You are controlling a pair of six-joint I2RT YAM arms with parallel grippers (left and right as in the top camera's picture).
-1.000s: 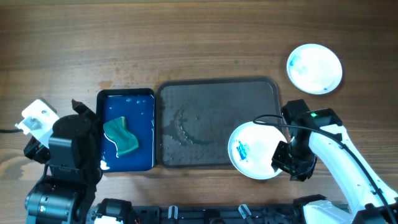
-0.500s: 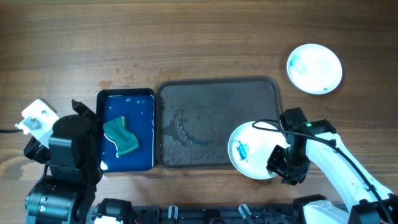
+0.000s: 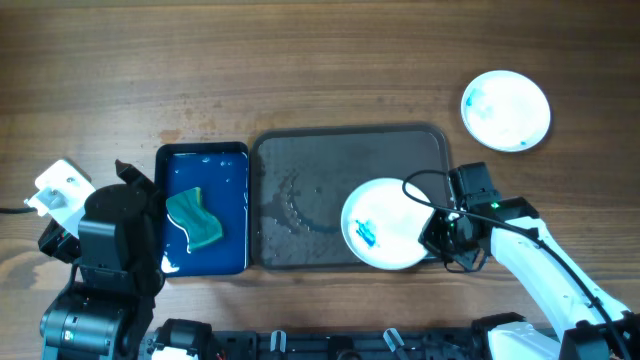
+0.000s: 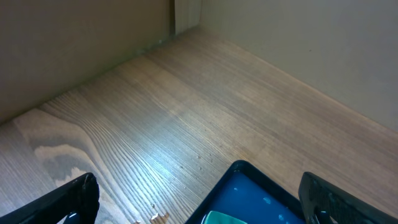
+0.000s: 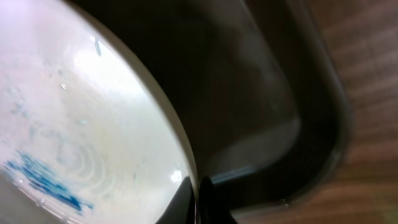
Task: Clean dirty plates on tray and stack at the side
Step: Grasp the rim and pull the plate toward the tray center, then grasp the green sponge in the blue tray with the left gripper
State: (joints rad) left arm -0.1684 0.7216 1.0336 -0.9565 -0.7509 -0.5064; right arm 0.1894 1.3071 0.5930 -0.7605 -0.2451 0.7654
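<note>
White plate (image 3: 383, 224) w/ blue smear at near-right corner of tray (image 3: 330, 160), rim pinched by R hand (image 3: 436, 238); L hand (image 4: 202, 205) spread

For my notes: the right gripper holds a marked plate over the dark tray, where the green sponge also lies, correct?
No: overhead, the sponge lies in the blue tray; the right gripper does hold the plate over the dark tray.

even overhead light; right wrist view blurred, glare on the plate (image 5: 93, 124).

Overhead faces straight down; close right wrist seemingly shares its plate (image 3: 383, 224) and tray (image 3: 320, 170).
</note>
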